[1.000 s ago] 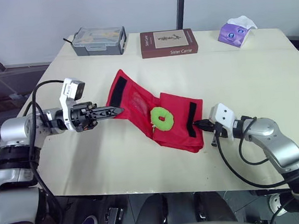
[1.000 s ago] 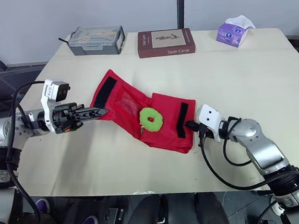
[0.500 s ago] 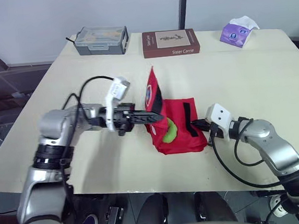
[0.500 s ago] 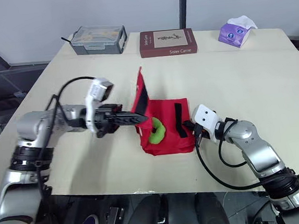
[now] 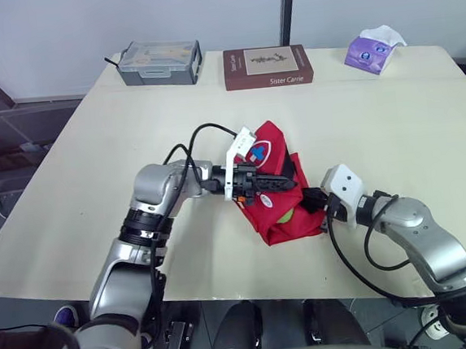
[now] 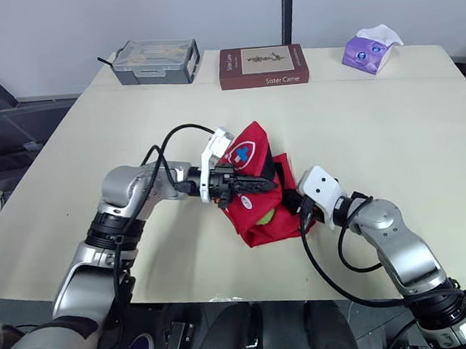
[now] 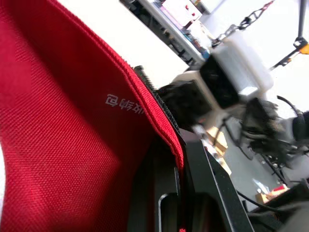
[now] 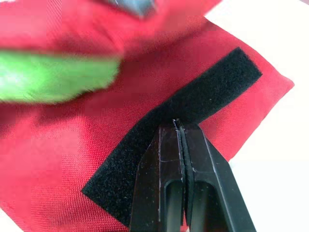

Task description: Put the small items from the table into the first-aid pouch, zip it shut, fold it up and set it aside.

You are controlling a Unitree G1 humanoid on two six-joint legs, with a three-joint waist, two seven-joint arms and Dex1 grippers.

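The red first-aid pouch [image 5: 274, 163] lies mid-table, its left flap folded over to the right so the white-and-blue emblem [image 5: 255, 150] faces up. My left gripper [image 5: 294, 186] is shut on the edge of that flap [image 7: 159, 121]. A green ring [image 5: 282, 217] on the pouch peeks out under the fold and appears as a blurred band [image 8: 58, 77] in the right wrist view. My right gripper [image 8: 177, 126] is shut, its tips resting on the black Velcro strip [image 8: 193, 108] at the pouch's right end.
Along the far edge of the table stand a grey plastic box [image 5: 156, 63], a brown book [image 5: 268, 66] and a purple tissue pack [image 5: 374, 49]. Bare tabletop [image 5: 94, 170] spreads left of the pouch and beyond it.
My left gripper has swung right with the flap, lifting it upright and then laying it over the green ring. The right gripper has stayed at the Velcro strip.
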